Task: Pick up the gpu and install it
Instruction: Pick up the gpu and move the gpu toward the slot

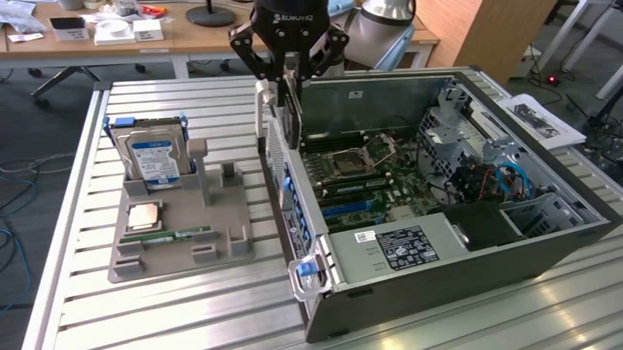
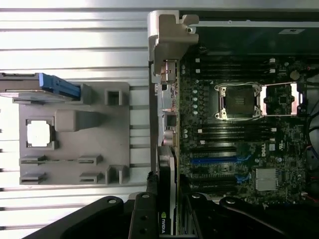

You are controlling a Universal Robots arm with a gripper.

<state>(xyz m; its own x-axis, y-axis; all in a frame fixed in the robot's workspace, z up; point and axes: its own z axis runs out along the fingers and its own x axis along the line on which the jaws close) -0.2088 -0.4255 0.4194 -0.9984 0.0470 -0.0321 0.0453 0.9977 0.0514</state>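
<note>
The fingers [image 2: 143, 218] are clamped on the gpu [image 2: 167, 164], one on each flat face, with the card's green-lettered edge label showing between them. In the exterior view the gpu [image 1: 292, 109] hangs upright and edge-on under the fingers [image 1: 259, 64], over the rear wall of the open computer case [image 1: 438, 288]. Whether its lower end touches anything there cannot be told. From the fingers, the case spreads toward 4 o'clock in the exterior view, lying on its side with the cover off. Inside it sits the motherboard [image 1: 381, 186] with a bare processor socket [image 1: 351, 162] near its middle, a boxy power supply [image 1: 401, 248] with a black label at the near end, and a metal drive cage [image 1: 457, 138] with blue cables [image 1: 506, 179] at the exterior view's right. At about 8 o'clock from the fingers, a grey holder [image 1: 222, 219] rests on the slatted metal desk [image 1: 146, 317], just beside the case. It holds a hard drive [image 1: 156, 160] with a blue label standing upright in a slot at its far end, a square processor chip [image 1: 144, 215] lying flat in a recess, and a green memory stick [image 1: 183, 235] standing on its long edge nearer the front.
</note>
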